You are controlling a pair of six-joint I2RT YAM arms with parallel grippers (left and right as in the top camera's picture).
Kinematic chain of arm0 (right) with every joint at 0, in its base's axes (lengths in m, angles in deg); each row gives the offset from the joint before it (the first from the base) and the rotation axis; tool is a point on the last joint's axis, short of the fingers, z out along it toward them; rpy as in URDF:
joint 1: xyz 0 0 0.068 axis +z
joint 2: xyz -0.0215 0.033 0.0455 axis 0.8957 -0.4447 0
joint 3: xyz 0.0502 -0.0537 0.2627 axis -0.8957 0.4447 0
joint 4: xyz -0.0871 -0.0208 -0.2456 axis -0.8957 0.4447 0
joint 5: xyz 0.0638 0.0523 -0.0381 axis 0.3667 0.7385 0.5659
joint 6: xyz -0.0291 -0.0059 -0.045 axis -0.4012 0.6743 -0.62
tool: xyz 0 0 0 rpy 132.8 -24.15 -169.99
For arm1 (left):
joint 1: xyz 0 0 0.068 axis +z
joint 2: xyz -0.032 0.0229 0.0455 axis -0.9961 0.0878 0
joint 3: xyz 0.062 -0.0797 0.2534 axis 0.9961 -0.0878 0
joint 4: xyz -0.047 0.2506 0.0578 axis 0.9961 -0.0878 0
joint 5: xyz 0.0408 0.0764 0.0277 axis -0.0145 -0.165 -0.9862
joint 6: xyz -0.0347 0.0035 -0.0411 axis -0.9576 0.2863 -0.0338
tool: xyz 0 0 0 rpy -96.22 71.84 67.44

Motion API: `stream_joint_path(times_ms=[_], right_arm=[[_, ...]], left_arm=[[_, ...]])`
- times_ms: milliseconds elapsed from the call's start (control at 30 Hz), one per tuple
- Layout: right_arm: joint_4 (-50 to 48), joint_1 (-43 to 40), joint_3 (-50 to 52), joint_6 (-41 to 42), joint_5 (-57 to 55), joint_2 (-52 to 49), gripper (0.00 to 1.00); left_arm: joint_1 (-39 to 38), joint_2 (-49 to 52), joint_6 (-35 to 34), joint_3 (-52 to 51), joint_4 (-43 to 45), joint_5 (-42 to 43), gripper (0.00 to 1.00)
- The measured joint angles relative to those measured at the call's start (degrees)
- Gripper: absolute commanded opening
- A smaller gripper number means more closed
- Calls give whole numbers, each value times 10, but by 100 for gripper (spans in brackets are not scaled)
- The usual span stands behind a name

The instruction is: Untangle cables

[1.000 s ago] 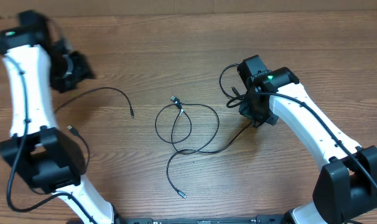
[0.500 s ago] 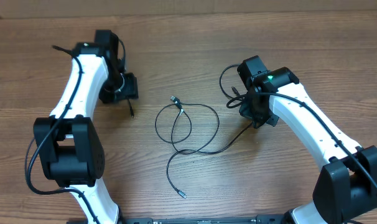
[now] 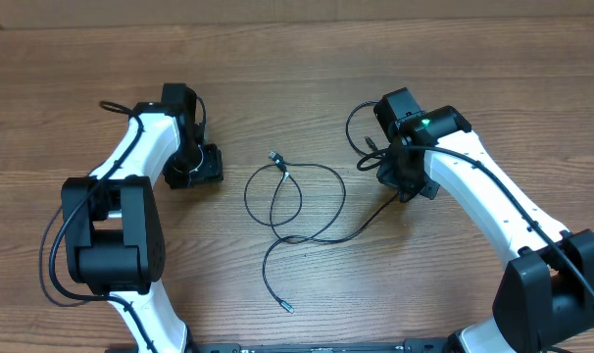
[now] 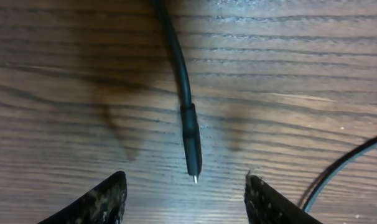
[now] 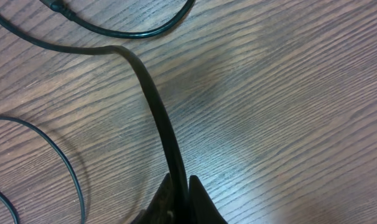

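Overhead, I am holding my left gripper [image 3: 194,169] low over the wooden table [image 3: 277,59], just left of the looped cables [image 3: 297,201]. Those cables are lying in overlapping rings near the table's middle. Two small connectors [image 3: 277,160] are sitting close together at the top of the loops, and one loose end [image 3: 287,307] is trailing toward the near edge.

Through the left wrist camera, my left gripper [image 4: 185,183] is standing with its jaws well apart and gripping nothing. A separate left-hand cable [image 4: 182,74] is running down the picture, and its plug [image 4: 191,146] is pointing into the gap between my fingers [image 4: 107,199]. The plug is touching neither of them. Part of another thin cable [image 4: 344,168] is curving past at the right edge.

My right gripper [image 3: 405,181] is sitting to the right of the loops, with one strand reaching it from the tangle. In the right wrist view, my right gripper [image 5: 179,202] is pinching together on that right-hand cable [image 5: 157,112]. The cable is rising out of my closed fingertips, then bending left across the wood. Beyond it, another cable [image 5: 132,32] is curving along the top, and a thinner one [image 5: 61,155] is arcing at the left.
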Motion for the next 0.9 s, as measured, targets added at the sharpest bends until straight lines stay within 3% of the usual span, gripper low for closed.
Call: stream_joint_path(times_ms=[433, 900], right_arm=[[0, 0, 0, 0, 0, 0, 4], [1, 0, 0, 0, 0, 0, 4]], left_arm=[[0, 0, -20, -4, 45, 0, 54], [0, 0, -32, -17, 76, -1, 56]])
